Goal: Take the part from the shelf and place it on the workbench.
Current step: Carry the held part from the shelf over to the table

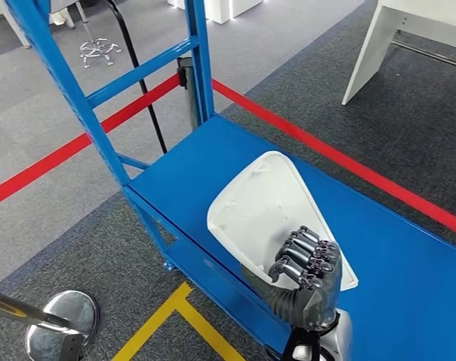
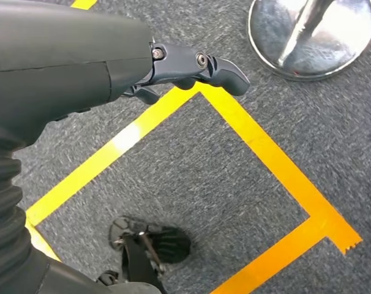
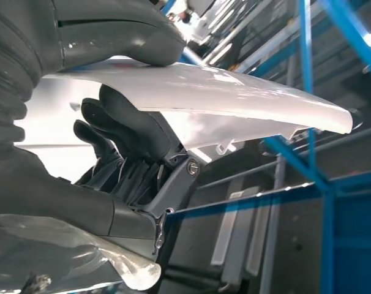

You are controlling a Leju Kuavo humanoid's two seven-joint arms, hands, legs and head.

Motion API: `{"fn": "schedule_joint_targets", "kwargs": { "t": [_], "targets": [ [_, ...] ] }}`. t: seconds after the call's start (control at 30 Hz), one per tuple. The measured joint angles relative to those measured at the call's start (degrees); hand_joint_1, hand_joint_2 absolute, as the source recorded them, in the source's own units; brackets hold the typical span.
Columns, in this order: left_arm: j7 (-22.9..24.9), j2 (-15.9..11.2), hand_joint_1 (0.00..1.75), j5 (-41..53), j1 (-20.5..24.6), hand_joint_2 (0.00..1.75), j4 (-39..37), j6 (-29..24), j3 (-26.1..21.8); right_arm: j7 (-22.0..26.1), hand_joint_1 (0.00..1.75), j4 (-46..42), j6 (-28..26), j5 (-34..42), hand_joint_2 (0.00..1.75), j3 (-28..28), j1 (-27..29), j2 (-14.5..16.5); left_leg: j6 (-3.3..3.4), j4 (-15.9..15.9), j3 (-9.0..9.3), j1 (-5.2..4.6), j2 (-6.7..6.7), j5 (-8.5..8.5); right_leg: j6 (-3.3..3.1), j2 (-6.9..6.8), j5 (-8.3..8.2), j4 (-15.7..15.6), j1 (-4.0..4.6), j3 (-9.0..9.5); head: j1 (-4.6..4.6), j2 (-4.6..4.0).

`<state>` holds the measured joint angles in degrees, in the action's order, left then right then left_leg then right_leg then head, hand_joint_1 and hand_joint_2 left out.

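Observation:
The part (image 1: 259, 207) is a white curved plastic shell, wide near me and narrowing to a rounded far end. In the head view it sits over the blue shelf board (image 1: 384, 256) near its front edge. My right hand (image 1: 308, 274) grips its near edge, dark fingers curled over the top. In the right wrist view the shell (image 3: 229, 101) runs between the thumb on one face and the fingers (image 3: 128, 131) on the other. My left hand (image 2: 193, 64) hangs over the carpet with nothing in it, its fingers stretched out.
Blue shelf uprights (image 1: 199, 60) and a crossbar (image 1: 141, 71) rise at the shelf's far left corner. A red barrier belt hangs above the grey carpet, and yellow tape (image 2: 276, 165) marks it. A chrome stanchion base (image 1: 64, 323) stands at lower left. A white table leg (image 1: 373, 45) stands at the upper right.

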<state>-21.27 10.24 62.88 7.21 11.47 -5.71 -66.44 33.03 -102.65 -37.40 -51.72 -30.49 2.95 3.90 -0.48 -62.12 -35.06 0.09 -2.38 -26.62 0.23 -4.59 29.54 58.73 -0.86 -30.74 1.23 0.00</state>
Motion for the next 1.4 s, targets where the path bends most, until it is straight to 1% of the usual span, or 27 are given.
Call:
{"fn": "schedule_joint_targets", "kwargs": {
  "t": [0.07,0.13,0.2,0.27,0.33,0.37,0.4,0.43,0.47,0.5,0.53,0.6,0.67,0.73,0.8,0.83,0.87,0.9,0.97,1.0,1.03,1.1,1.17,1.23,1.3,1.37,1.4],
  "targets": [
    [0.03,-0.01,0.0,0.0,0.12,1.75,0.0,-0.03,0.01,-0.33,1.75,0.28,0.0,0.11,1.75,-0.44,-0.33,-0.11,0.63,2.81,1.12,-0.56,-1.31,0.22,0.52,-1.09,0.21,-0.11,0.34,0.19,0.02,0.0],
    [0.1,-0.02,0.0,0.02,0.01,1.75,0.0,-0.05,0.02,-0.91,1.75,0.68,0.0,0.25,1.75,-1.23,-0.95,-0.31,1.25,3.28,0.97,-0.5,-0.35,0.44,1.07,-1.9,0.41,-0.31,0.48,0.23,0.06,0.01],
    [0.16,0.07,0.0,0.09,-0.05,1.75,0.0,-0.06,0.05,-1.5,1.75,1.17,0.0,0.35,1.75,-2.18,-1.72,-0.56,1.97,3.87,1.13,-0.15,0.85,0.8,1.56,0.29,1.76,1.36,0.31,-0.56,0.2,0.01],
    [0.2,0.15,0.0,0.18,0.16,1.75,0.0,-0.05,0.13,-1.92,1.75,1.66,0.0,0.57,1.75,-3.02,-2.3,-0.85,2.43,4.12,1.22,0.05,2.1,1.0,1.84,3.53,4.84,7.54,0.17,-3.6,0.42,0.0],
    [0.25,0.14,0.0,0.25,0.27,1.75,0.0,-0.04,0.19,-2.29,1.75,2.16,0.0,0.91,1.75,-3.82,-2.77,-1.12,2.56,4.09,1.19,0.01,3.49,1.01,1.97,4.45,7.49,15.28,0.21,-7.86,0.48,0.0],
    [0.27,0.16,0.0,0.28,0.26,1.75,0.0,-0.04,0.21,-2.48,1.75,2.4,0.0,1.05,1.75,-4.21,-3.02,-1.21,2.56,4.08,1.22,-0.01,4.22,1.0,1.99,4.53,7.56,17.34,0.24,-9.26,0.46,0.0],
    [0.31,0.17,0.0,0.32,0.25,1.75,0.0,-0.04,0.22,-2.67,1.75,2.65,0.0,1.17,1.75,-4.63,-3.33,-1.31,2.55,4.04,1.28,-0.01,4.98,0.99,1.96,4.56,6.34,16.93,0.23,-9.48,0.46,0.0],
    [0.33,0.19,0.0,0.33,0.26,1.75,0.0,-0.04,0.23,-2.84,1.75,2.89,0.0,1.29,1.75,-5.02,-3.67,-1.39,2.49,3.99,1.38,0.03,5.79,0.95,1.89,4.78,4.07,14.21,0.18,-8.53,0.45,0.0],
    [0.33,0.21,0.0,0.35,0.29,1.75,0.0,-0.04,0.25,-3.0,1.75,3.14,0.0,1.41,1.75,-5.44,-4.09,-1.5,2.35,3.89,1.45,0.09,6.58,0.86,1.83,5.58,1.48,9.95,0.06,-6.77,0.48,0.0],
    [0.33,0.22,0.0,0.36,0.36,1.75,0.0,-0.04,0.27,-3.16,1.75,3.45,0.0,1.55,1.75,-5.92,-4.55,-1.62,2.11,3.66,1.38,0.07,7.37,0.74,1.78,7.19,-0.37,5.7,-0.18,-4.92,0.48,0.0],
    [0.35,0.22,0.0,0.39,0.46,1.75,0.0,-0.04,0.28,-3.33,1.75,3.72,0.0,1.72,1.75,-6.38,-4.98,-1.75,1.81,3.47,1.17,0.13,8.08,0.7,1.72,8.6,-1.45,2.52,-0.36,-3.37,0.48,0.0],
    [0.38,0.21,0.0,0.49,0.61,1.75,0.0,-0.04,0.31,-3.73,1.75,4.23,0.0,2.02,1.75,-7.26,-5.69,-1.95,1.07,3.28,0.57,0.33,9.37,0.86,1.49,10.11,-1.42,0.41,-0.41,-2.22,0.48,0.0],
    [0.4,0.17,0.0,0.55,0.58,1.75,-0.01,-0.04,0.33,-4.06,1.75,4.65,0.01,2.26,1.75,-8.0,-6.36,-2.05,0.42,3.24,0.25,0.56,9.97,0.99,0.94,8.79,-1.51,0.19,-0.36,-1.91,0.46,0.0],
    [0.41,0.19,0.0,0.56,0.68,1.75,-0.01,-0.05,0.34,-4.33,1.75,5.04,0.02,2.38,1.75,-8.64,-6.99,-2.08,-0.11,0.61,-0.95,0.35,7.33,-0.58,0.21,7.02,-1.49,-0.14,-0.42,-1.42,0.08,0.0],
    [0.42,0.23,0.0,0.56,0.94,1.75,0.0,-0.05,0.36,-4.57,1.75,5.38,0.02,2.49,1.75,-9.13,-7.3,-2.08,-0.49,-6.48,-4.32,0.24,3.93,-4.07,-0.33,5.07,-1.27,-0.24,-0.17,-1.12,-0.31,0.01],
    [0.42,0.22,0.0,0.56,1.01,1.75,0.0,-0.04,0.36,-4.66,1.75,5.53,0.02,2.57,1.75,-9.32,-7.4,-2.09,-0.59,-10.29,-6.24,0.31,3.31,-5.55,-0.46,4.13,-1.15,-0.23,-0.05,-1.07,-0.33,0.01],
    [0.43,0.21,0.0,0.56,0.99,1.75,0.0,-0.04,0.37,-4.7,1.75,5.68,0.01,2.63,1.75,-9.49,-7.49,-2.09,-0.62,-12.73,-7.47,0.36,3.09,-6.11,-0.53,3.26,-1.03,-0.22,0.04,-1.0,-0.34,0.01],
    [0.45,0.2,0.0,0.57,0.92,1.75,0.0,-0.05,0.36,-4.74,1.75,5.8,0.01,2.67,1.75,-9.62,-7.62,-2.09,-0.59,-13.02,-7.65,0.39,2.98,-5.53,-0.55,2.44,-0.9,-0.22,0.1,-0.9,-0.35,0.0],
    [0.48,0.15,0.0,0.57,0.83,1.75,0.0,-0.06,0.36,-4.84,1.75,5.93,0.01,2.68,1.75,-9.85,-7.87,-2.09,-0.23,-7.14,-4.65,0.29,2.08,-1.74,-0.43,0.94,-0.54,-0.22,0.2,-0.45,-0.36,0.0],
    [0.48,0.14,0.0,0.58,0.86,1.75,0.0,-0.05,0.36,-4.9,1.75,5.96,0.01,2.67,1.75,-9.92,-7.96,-2.09,0.09,-3.11,-2.53,-0.02,0.58,-0.16,-0.28,0.29,-0.31,-0.22,0.31,-0.19,-0.36,0.0],
    [0.48,0.14,0.0,0.62,0.96,1.75,-0.01,-0.05,0.37,-4.97,1.75,5.97,0.01,2.66,1.75,-9.98,-8.03,-2.1,0.49,0.16,-0.9,-0.38,-0.8,0.84,-0.06,-0.28,-0.09,-0.2,0.48,0.0,-0.36,0.0],
    [0.49,0.12,0.0,0.72,1.08,1.75,-0.01,-0.05,0.39,-5.11,1.75,6.03,0.01,2.66,1.75,-10.09,-8.13,-2.14,1.15,2.76,0.16,-1.04,-2.32,0.92,0.42,-1.47,0.22,-0.3,0.82,0.23,-0.29,0.0],
    [0.5,0.07,0.0,0.77,0.98,1.75,0.0,-0.07,0.41,-5.21,1.75,6.09,0.0,2.67,1.75,-10.24,-8.31,-2.17,1.73,3.3,0.17,-0.98,-1.02,1.08,0.96,-2.46,0.58,-0.49,0.86,0.46,-0.24,0.0],
    [0.49,0.09,0.0,0.78,0.97,1.75,0.0,-0.09,0.44,-5.27,1.75,6.16,0.0,2.68,1.75,-10.36,-8.52,-2.23,2.35,3.9,0.59,-0.61,0.39,1.33,1.44,-0.44,2.06,1.3,0.7,-0.13,-0.17,0.0],
    [0.48,0.11,0.0,0.83,1.17,1.75,0.0,-0.11,0.55,-5.35,1.75,6.24,0.0,2.74,1.75,-10.47,-8.62,-2.32,2.75,4.11,0.8,-0.38,1.86,1.4,1.63,3.07,5.23,7.93,0.59,-3.35,0.02,0.0],
    [0.49,0.06,0.0,0.88,1.22,1.75,0.0,-0.13,0.66,-5.41,1.75,6.32,0.0,2.81,1.75,-10.58,-8.61,-2.42,2.89,4.07,0.82,-0.39,3.49,1.34,1.67,4.36,7.23,14.85,0.59,-7.38,0.1,0.0],
    [0.49,0.04,0.0,0.9,1.17,1.75,0.0,-0.13,0.68,-5.42,1.75,6.37,0.0,2.82,1.75,-10.6,-8.62,-2.45,2.9,4.04,0.87,-0.4,4.3,1.32,1.66,4.49,6.65,15.72,0.59,-8.32,0.09,0.0]
  ]
}}
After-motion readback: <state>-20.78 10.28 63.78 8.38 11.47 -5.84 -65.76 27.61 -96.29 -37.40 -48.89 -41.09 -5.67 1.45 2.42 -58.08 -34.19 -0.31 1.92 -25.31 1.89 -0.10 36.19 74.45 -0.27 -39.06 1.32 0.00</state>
